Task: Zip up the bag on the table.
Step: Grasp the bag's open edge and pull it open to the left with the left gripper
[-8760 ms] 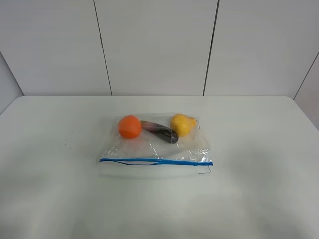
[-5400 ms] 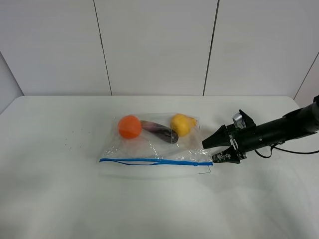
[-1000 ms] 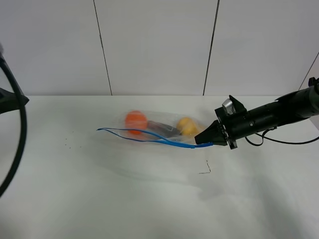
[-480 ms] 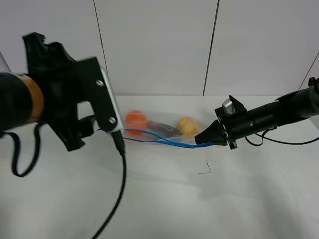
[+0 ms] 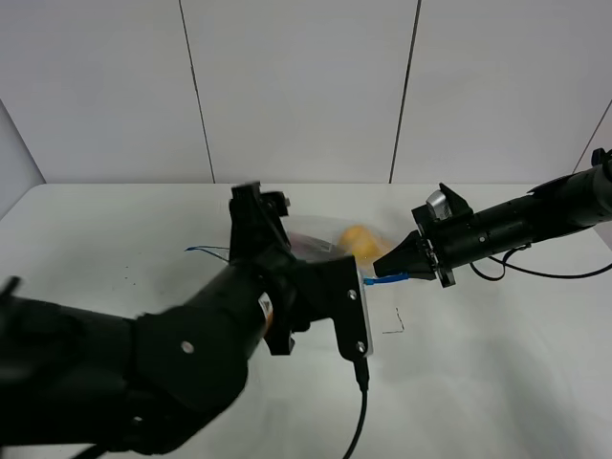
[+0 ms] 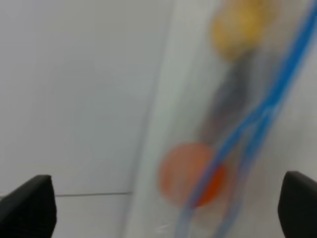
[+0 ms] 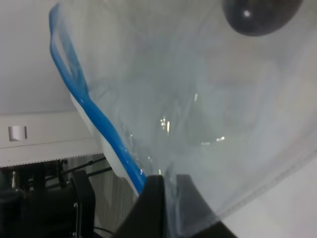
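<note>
The bag [image 7: 198, 99] is clear plastic with a blue zipper strip [image 7: 94, 114]. My right gripper [image 5: 389, 272] is shut on the zipper end and holds that corner up off the table [image 5: 497, 382]; its fingers [image 7: 153, 208] pinch the bag's edge. In the high view my left arm [image 5: 239, 325] covers most of the bag, leaving the yellow fruit [image 5: 356, 239] and a bit of the strip [image 5: 206, 251]. The blurred left wrist view shows the orange fruit [image 6: 190, 173], the yellow fruit [image 6: 237, 25] and the strip [image 6: 267, 99]. My left gripper [image 6: 163, 206] is open, its jaws wide apart, short of the bag.
A thin dark mark [image 5: 394, 325] lies on the table near the bag's former corner. A black cable [image 5: 361, 411] hangs from my left arm over the table's front. White wall panels stand behind the table.
My left arm has swung from the left edge to the middle and now covers most of the bag. My right gripper has moved in from the right and closed, holding the lifted zipper end.
</note>
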`<state>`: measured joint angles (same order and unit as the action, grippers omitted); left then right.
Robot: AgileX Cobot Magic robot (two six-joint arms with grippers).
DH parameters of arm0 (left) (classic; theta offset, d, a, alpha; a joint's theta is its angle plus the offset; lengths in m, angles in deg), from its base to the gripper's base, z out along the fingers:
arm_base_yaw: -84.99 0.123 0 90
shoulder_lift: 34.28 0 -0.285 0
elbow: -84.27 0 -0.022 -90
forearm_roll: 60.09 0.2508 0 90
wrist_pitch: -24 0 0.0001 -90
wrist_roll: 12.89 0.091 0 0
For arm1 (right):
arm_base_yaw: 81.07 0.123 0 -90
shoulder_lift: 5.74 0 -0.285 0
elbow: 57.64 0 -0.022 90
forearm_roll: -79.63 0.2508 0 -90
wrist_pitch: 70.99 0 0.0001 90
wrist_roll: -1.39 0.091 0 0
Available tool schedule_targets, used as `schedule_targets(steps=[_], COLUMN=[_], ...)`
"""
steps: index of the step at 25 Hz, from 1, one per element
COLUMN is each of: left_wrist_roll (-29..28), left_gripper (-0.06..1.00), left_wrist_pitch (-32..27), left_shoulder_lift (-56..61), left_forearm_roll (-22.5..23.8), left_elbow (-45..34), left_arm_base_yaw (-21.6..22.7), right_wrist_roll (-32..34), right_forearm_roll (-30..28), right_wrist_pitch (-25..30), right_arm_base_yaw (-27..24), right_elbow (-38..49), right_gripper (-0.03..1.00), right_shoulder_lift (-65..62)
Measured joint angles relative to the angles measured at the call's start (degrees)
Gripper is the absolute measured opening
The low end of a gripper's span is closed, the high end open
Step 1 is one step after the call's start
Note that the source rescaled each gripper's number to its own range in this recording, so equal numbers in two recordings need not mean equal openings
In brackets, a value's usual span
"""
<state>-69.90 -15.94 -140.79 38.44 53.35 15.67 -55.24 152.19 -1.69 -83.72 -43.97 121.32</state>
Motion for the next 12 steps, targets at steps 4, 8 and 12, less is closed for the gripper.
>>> schedule_targets(steps=[4, 8, 12], left_wrist_roll=[-4.31, -4.80, -4.99], left_gripper=[1.00, 1.00, 1.00], left_wrist_pitch=[0.29, 1.09, 1.51], left_shoulder_lift=[-6.45, -11.01, -14.52], left_forearm_roll=[0.33, 0.70, 0.74], left_elbow=[2.65, 7.69, 12.99], left_arm_base_yaw=[-2.09, -3.15, -3.15], right_wrist_roll=[0.00, 0.01, 0.06], right_forearm_roll=[0.00, 0.00, 0.00], right_wrist_pitch=[0.05, 0.05, 0.05], right_arm_base_yaw=[0.00, 0.00, 0.00], right_elbow=[0.00, 0.00, 0.00], right_gripper=[0.00, 0.00, 0.00], right_shoulder_lift=[0.00, 0.00, 0.00])
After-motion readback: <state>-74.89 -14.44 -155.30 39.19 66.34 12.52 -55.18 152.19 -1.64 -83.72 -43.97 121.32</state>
